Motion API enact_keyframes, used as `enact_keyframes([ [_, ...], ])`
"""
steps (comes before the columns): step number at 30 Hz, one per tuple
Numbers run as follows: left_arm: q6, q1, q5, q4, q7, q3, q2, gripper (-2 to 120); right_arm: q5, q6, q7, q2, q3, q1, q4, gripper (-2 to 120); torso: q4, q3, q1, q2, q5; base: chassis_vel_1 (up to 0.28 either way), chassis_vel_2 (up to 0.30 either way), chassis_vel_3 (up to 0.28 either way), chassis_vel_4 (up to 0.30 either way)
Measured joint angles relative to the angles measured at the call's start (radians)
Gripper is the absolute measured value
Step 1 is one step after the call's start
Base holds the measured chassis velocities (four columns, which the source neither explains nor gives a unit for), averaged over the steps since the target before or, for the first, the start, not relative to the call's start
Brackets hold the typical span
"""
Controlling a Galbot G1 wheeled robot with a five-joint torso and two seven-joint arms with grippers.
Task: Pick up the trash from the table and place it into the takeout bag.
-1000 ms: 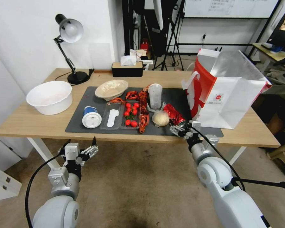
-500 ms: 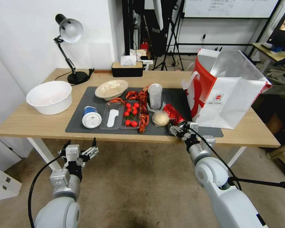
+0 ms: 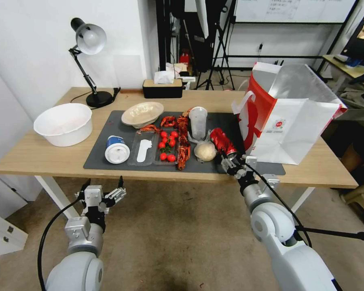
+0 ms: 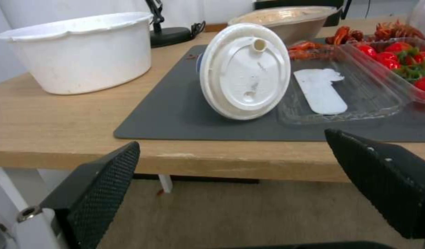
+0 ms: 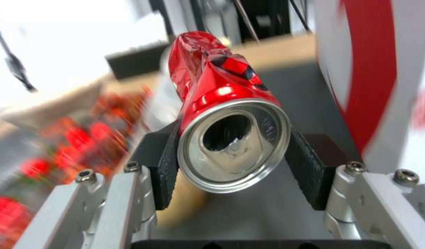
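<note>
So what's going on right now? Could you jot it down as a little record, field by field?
right gripper: shut on the red soda can, near the table front edge
left gripper: open, below the table edge, facing the blue-and-white round tub
takeout bag: upright, open, beside the can
on the mat: clear plastic cup, beige shallow bowl

Light-wood surface (image 3: pixel 40 155) w/ white legs. Directly on it: dark grey mat (image 3: pixel 99 151) mid, big white bowl (image 3: pixel 63 123) left, black lamp (image 3: pixel 89 60) + tissue box (image 3: pixel 162 87) at back, takeout bag (image 3: pixel 291 125) right.
</note>
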Motion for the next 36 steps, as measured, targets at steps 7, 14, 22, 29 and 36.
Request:
enact_keyframes([
  [7, -0.007, 0.000, 0.008, 0.002, 0.000, 0.013, -0.004, 100, 0.085, 0.139, -0.179, -0.033, 0.041, 0.008, 0.125, 50, 0.0000, 0.000, 0.000, 0.000, 0.0001, 0.000, 0.000, 0.000, 0.000],
  [14, -0.015, 0.008, 0.013, -0.003, 0.000, 0.014, -0.005, 100, 0.176, 0.154, -0.155, -0.077, 0.108, 0.090, 0.199, 50, 0.0000, 0.000, 0.000, 0.000, 0.0001, 0.000, 0.000, 0.000, 0.000],
  [22, -0.023, 0.017, 0.020, -0.010, 0.000, 0.016, -0.009, 100, 0.290, 0.089, 0.046, -0.175, 0.165, 0.259, 0.191, 50, 0.0002, 0.000, 0.000, 0.000, 0.0000, 0.000, 0.000, 0.000, 0.000],
  [29, -0.039, 0.025, 0.025, -0.010, 0.001, 0.015, -0.016, 100, 0.351, -0.108, 0.376, -0.229, 0.162, 0.391, 0.110, 50, 0.0000, 0.000, 0.000, 0.000, 0.0001, 0.000, 0.000, 0.000, 0.000],
  [36, -0.053, 0.028, 0.031, -0.008, 0.001, 0.011, -0.021, 100, 0.395, -0.242, 0.529, -0.222, 0.143, 0.436, 0.077, 50, 0.0001, 0.000, 0.000, 0.000, 0.0000, 0.000, 0.000, 0.000, 0.000],
])
